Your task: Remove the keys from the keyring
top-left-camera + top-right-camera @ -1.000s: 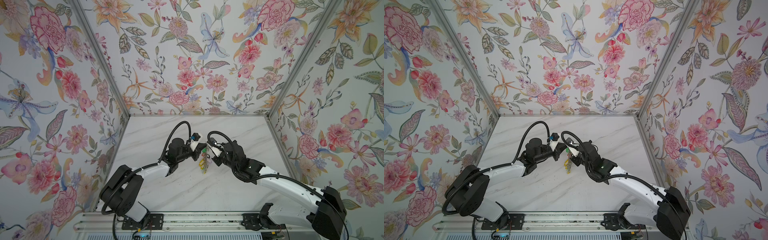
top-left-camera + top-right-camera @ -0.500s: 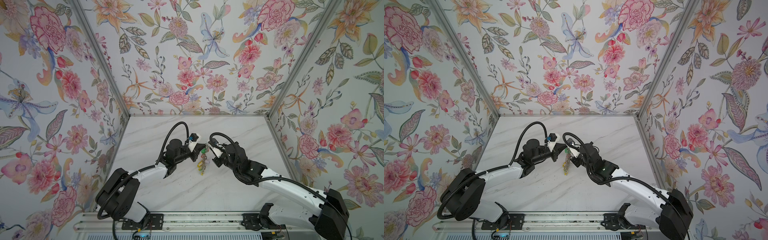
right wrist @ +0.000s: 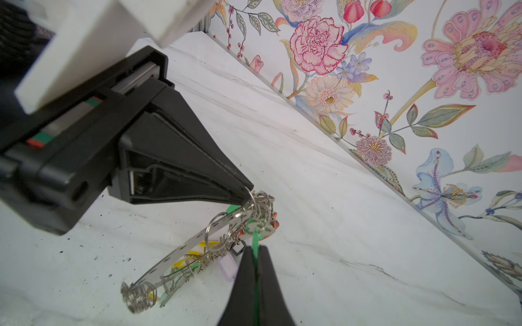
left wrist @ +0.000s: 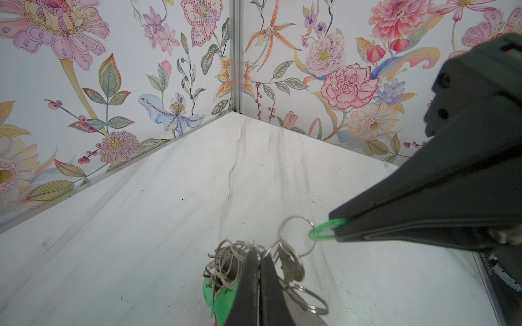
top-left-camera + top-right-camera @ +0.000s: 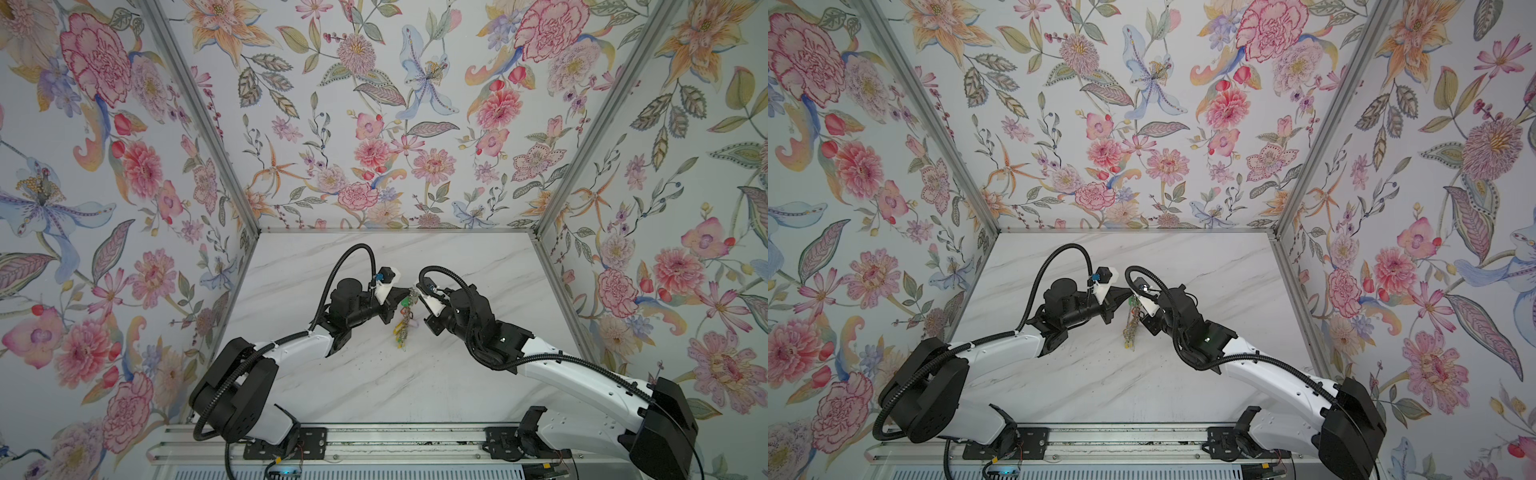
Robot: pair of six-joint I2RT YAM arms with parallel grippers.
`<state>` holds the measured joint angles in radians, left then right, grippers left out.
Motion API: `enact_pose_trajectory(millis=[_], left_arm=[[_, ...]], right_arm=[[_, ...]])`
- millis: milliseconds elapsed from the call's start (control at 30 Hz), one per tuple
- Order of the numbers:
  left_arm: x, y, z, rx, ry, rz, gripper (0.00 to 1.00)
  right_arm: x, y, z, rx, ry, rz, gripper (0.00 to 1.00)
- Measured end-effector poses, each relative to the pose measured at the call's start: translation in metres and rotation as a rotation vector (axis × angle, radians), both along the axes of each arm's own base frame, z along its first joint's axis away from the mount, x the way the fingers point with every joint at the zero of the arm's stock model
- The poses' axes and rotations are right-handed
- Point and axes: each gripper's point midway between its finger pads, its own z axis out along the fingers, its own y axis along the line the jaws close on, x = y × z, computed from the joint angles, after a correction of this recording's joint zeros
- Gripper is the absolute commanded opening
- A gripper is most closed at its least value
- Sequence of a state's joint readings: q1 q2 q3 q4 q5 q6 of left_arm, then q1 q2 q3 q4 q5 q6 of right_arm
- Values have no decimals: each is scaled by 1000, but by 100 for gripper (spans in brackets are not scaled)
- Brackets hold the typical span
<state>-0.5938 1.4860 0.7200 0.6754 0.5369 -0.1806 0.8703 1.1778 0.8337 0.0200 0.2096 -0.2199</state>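
- We see two black-and-white robot arms meeting above the middle of a white marble table (image 5: 374,386), with flowered wallpaper walls (image 5: 374,124) on three sides
- Between the arms hangs the keyring (image 3: 195,240), a large flat grey metal washer-like disc with small holes along its rim; it shows edge-on and tilted
- Many small silvery keys (image 4: 291,268) crowd its rim on little wire split rings, with oblong plastic tags in green, yellow, red and pale lilac
- The left gripper (image 4: 258,252) is clenched at the upper end of the keyring, its two black fingers pressed together among the wire rings
- The right gripper (image 3: 255,251) is clenched on one green plastic tag (image 4: 324,226), just beside the left claw
- That green tag leads by its split ring back to the bundle, so both claws hold the same cluster
- In both top views the bundle dangles between the claws; we cannot tell whether its lower end touches the table
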Motion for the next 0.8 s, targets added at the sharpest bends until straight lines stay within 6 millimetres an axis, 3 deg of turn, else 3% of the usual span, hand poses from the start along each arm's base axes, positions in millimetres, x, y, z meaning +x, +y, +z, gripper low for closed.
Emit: enact_pose_trajectory(millis=[333, 567, 800], left_arm=[[1, -3, 2, -8, 8, -18, 0], [11, -8, 7, -13, 18, -42, 0], [20, -8, -2, 7, 74, -47, 0]], right_arm=[[-4, 3, 4, -9, -19, 27, 0], [-5, 9, 18, -40, -54, 34, 0], [-1, 22, 21, -88, -62, 57, 0]])
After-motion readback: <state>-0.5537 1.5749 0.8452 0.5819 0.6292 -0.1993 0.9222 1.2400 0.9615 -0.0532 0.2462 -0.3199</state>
